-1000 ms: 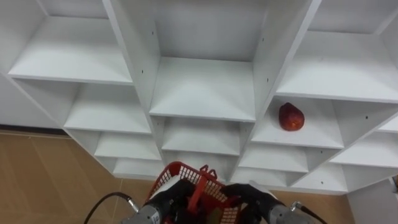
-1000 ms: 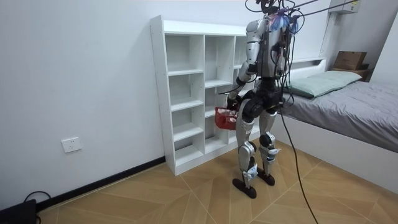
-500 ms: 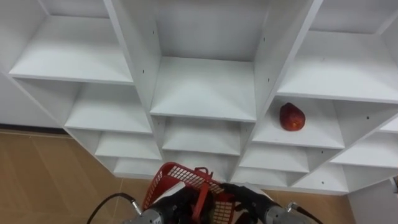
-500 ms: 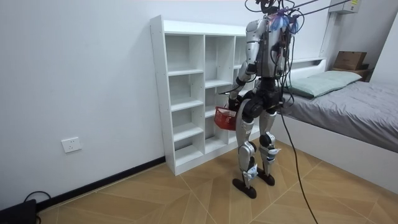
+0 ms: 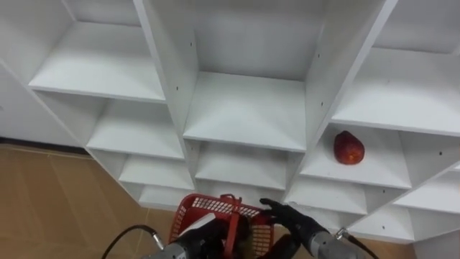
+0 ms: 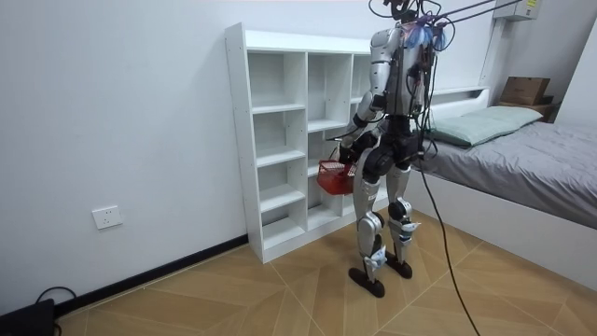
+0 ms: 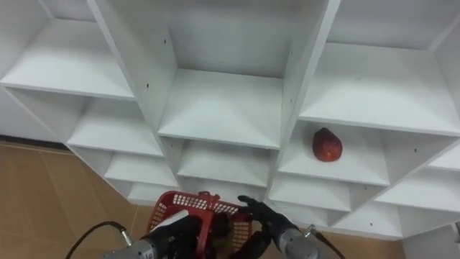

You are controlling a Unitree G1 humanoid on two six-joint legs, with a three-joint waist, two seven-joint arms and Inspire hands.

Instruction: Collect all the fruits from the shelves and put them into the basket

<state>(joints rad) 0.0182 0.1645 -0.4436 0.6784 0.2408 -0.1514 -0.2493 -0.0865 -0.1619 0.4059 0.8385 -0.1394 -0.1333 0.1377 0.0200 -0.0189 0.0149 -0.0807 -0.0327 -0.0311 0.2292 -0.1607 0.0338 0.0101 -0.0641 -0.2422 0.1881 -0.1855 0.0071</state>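
A dark red fruit (image 5: 348, 147) lies alone on a shelf in the right column of the white closet (image 5: 244, 108), level with the middle shelf. Below it, at the picture's bottom edge, hangs a red mesh basket (image 5: 207, 206) with an upright red handle. My left hand (image 5: 206, 236) is curled round that handle from the left. My right hand (image 5: 291, 217) sits over the basket's right rim with its fingers stretched out, holding nothing, well below the fruit. In the room view I stand upright facing the closet, with the basket (image 6: 333, 176) at hip height.
The other closet compartments hold nothing. Wooden floor (image 5: 50, 194) lies to the left below the shelves. In the room view a bed (image 6: 522, 159) stands close on the room view's right, and a white wall runs to the left.
My right hand has come off the basket's rim and straightened its fingers. The basket is at about the same height, and the head view has shifted a little.
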